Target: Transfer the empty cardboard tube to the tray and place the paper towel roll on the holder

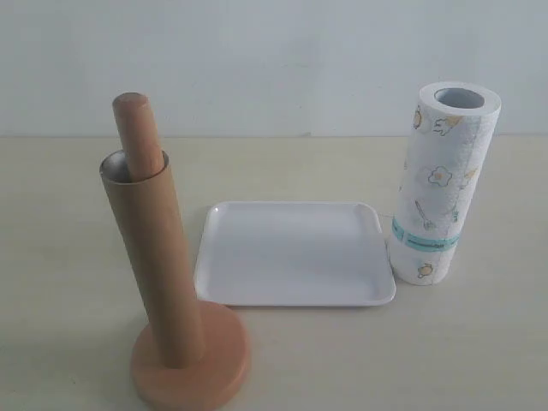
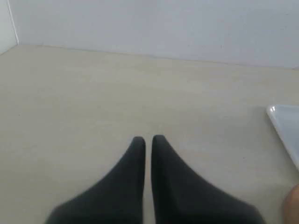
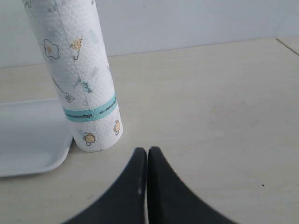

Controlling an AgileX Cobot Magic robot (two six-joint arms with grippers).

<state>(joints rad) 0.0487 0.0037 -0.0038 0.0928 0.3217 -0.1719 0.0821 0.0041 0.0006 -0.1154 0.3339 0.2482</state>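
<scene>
The brown cardboard tube (image 1: 152, 261) stands slipped over the wooden holder (image 1: 190, 360), whose dowel top sticks out above the tube's rim. The white tray (image 1: 295, 253) lies flat in the middle, with nothing in it. The paper towel roll (image 1: 441, 184) stands upright just right of the tray, teal band low. My left gripper (image 2: 147, 138) is shut over bare table, with the tray's corner (image 2: 284, 123) off to one side. My right gripper (image 3: 147, 150) is shut too, a short way from the roll (image 3: 79, 74) and the tray's edge (image 3: 32, 140). Neither gripper shows in the exterior view.
A pale wall rises behind the beige table (image 1: 77, 205). A sliver of the holder's base (image 2: 293, 210) shows at the edge of the left wrist view. Open table surface lies left of the holder and right of the roll.
</scene>
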